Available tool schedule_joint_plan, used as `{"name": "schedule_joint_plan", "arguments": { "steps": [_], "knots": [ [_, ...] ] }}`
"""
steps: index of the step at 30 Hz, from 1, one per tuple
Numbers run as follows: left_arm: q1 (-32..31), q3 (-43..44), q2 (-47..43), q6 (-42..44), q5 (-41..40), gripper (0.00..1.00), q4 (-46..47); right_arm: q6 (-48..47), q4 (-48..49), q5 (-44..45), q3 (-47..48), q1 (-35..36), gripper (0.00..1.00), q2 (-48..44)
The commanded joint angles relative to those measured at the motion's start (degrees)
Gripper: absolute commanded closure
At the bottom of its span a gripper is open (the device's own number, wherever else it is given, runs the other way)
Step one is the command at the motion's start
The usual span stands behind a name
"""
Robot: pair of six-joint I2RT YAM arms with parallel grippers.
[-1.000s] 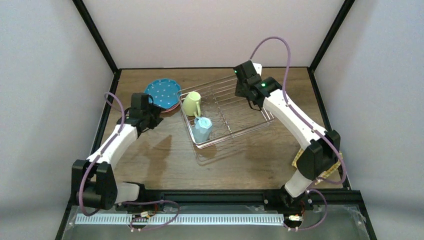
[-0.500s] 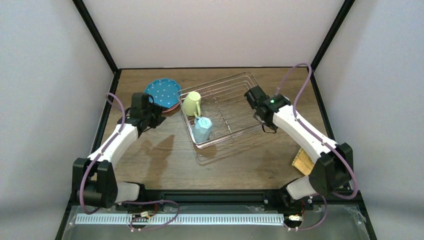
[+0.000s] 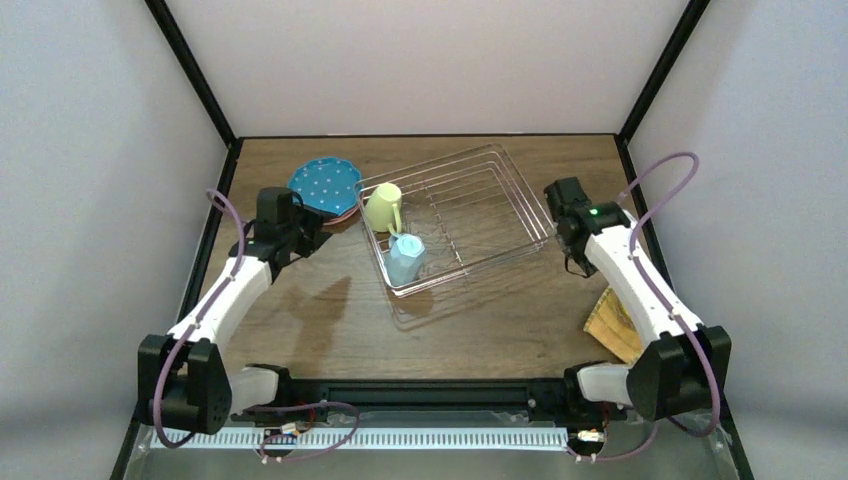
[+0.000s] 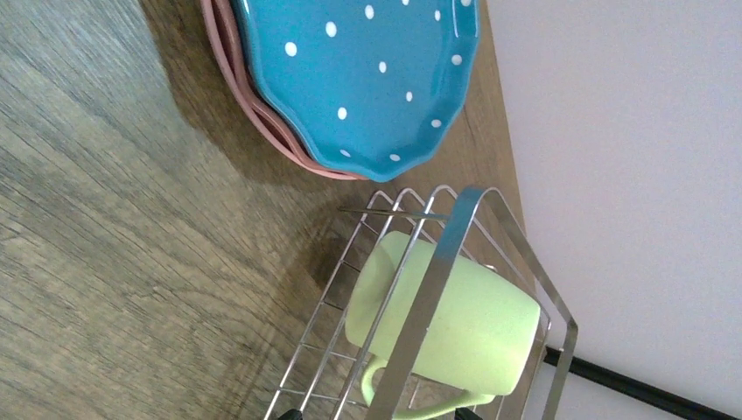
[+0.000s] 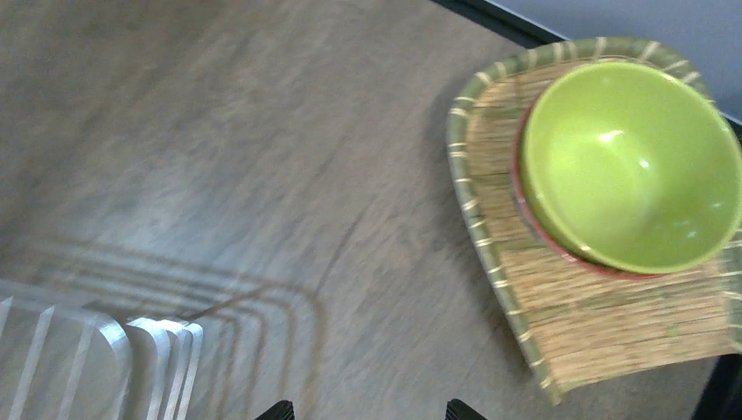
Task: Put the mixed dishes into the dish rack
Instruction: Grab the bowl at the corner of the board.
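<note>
The wire dish rack (image 3: 500,200) sits mid-table and holds a pale green mug (image 3: 383,207) and a light blue mug (image 3: 406,256). Left of it, a blue dotted plate (image 3: 325,186) lies on a pink plate (image 4: 262,122). My left gripper (image 3: 308,233) hovers open beside these plates, facing the green mug (image 4: 455,324) through the rack's rim (image 4: 437,254). My right gripper (image 3: 572,250) is open over bare wood by the rack's right corner (image 5: 157,350). A lime bowl (image 5: 626,166) rests in a red-rimmed bowl (image 5: 560,249) on the woven tan plate (image 5: 595,324).
The woven plate (image 3: 612,322) lies at the table's right edge, partly under my right arm. Black frame posts (image 3: 190,70) and pale walls enclose the table on three sides. A black rail (image 3: 420,390) runs along the near edge.
My right arm has swung from the rack's far side out to its right corner, toward the woven plate. The left arm has barely moved.
</note>
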Motion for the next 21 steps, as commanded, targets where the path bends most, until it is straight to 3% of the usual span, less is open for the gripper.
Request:
{"name": "schedule_joint_plan", "arguments": {
  "steps": [1,21],
  "knots": [
    [0.06,0.31,-1.55,0.92,1.60,0.00,1.10,-3.02,4.07,-1.41,-4.47,-6.96,0.01,0.04],
    [0.06,-2.04,-1.38,3.74,3.24,0.00,3.33,-4.62,5.27,2.09,-4.00,-9.57,0.01,5.93]
  ]
}}
